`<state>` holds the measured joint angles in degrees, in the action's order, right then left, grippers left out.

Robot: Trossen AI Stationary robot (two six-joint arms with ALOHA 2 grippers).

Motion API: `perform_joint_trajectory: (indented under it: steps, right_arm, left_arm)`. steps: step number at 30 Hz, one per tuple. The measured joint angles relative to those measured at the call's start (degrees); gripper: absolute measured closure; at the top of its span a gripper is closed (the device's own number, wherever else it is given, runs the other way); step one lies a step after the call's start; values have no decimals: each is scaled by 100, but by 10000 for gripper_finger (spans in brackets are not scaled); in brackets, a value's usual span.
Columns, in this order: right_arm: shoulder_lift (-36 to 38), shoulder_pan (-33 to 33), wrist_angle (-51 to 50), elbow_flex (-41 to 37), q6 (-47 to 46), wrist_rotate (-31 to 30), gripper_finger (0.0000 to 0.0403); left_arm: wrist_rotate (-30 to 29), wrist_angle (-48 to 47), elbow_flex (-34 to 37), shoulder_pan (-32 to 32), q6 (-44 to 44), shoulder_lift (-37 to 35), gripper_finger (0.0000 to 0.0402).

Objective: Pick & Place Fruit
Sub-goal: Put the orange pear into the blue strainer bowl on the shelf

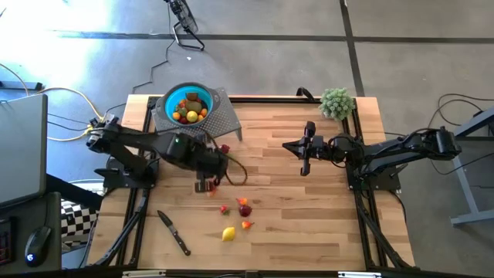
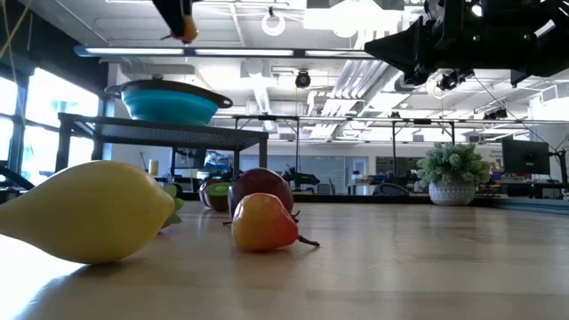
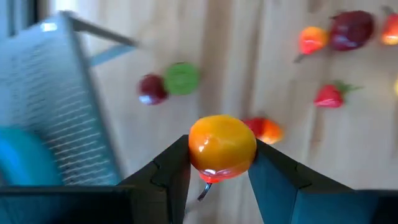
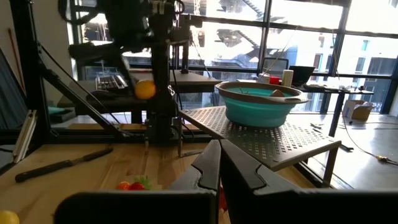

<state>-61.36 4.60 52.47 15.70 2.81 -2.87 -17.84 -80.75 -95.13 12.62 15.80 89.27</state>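
Fingers of left gripper (image 3: pixel 221 171) clamp orange fruit (image 3: pixel 222 148); right gripper (image 4: pixel 219 163) closed.

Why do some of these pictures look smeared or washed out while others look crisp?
Left wrist view: the orange fruit between the left gripper fingers is sharp, while the table fruits and grey rack behind are smeared. Low view: the near yellow lemon looms soft. High view: pale glare whitens the floor at upper left. Right wrist view: bright windows dim the nearer things.
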Motion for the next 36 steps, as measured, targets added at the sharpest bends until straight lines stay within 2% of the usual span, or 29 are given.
perform_joint_trajectory:
  steps: [5, 8, 15, 24, 30, 36]
  right_arm:
    - [2, 0, 2, 0, 2, 1, 400]
    - [0, 2, 2, 0, 0, 0, 400]
    - [2, 2, 2, 0, 2, 0, 400]
    - [1, 0, 0, 0, 31, 0, 400]
    - [1, 1, -1, 0, 44, -13, 400]
    - [0, 2, 0, 0, 44, -15, 400]
  left_arm:
    - [-520, -843, -601, -493, -60, -9, 262]
    - [-748, -904, -708, -879, -157, -70, 262]
    - [-858, -914, -706, -2025, -399, -269, 262]
    - [-875, -833, -708, -3447, -244, -330, 262]
    - [-875, -525, -708, -4073, 395, -330, 262]
    - [-872, -437, -696, -4372, 686, -275, 262]
